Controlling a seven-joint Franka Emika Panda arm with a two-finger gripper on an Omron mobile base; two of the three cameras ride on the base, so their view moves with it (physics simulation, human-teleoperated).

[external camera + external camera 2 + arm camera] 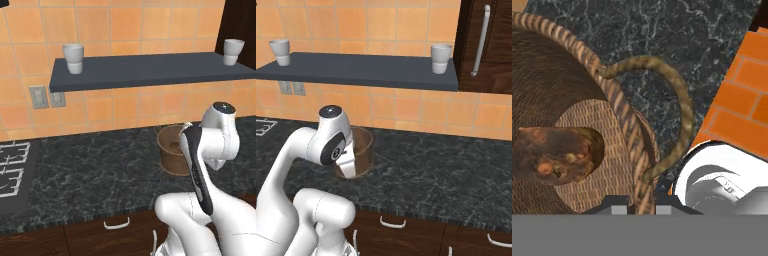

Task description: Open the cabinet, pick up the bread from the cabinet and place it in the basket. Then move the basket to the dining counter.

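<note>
The brown woven basket (619, 107) stands on the black speckled counter near the tiled wall, also seen as basket (172, 150) and basket (363, 145). The dark-brown rough bread (557, 155) lies on the basket's floor. My gripper (642, 206) is shut on the basket's rim, beside its loop handle (682, 100), with one fingertip inside the wall and one outside. In both base views the arm bends down over the basket and hides part of it. The dark wood cabinet (491, 45) at the upper right has its door closed. The dining counter is out of view.
A dark shelf (150, 70) runs along the wall above the basket, with a white cup (73, 57) at its left end and a second cup (233, 51) at its right. A stove (12, 170) sits at the far left. The tiled wall stands close behind the basket.
</note>
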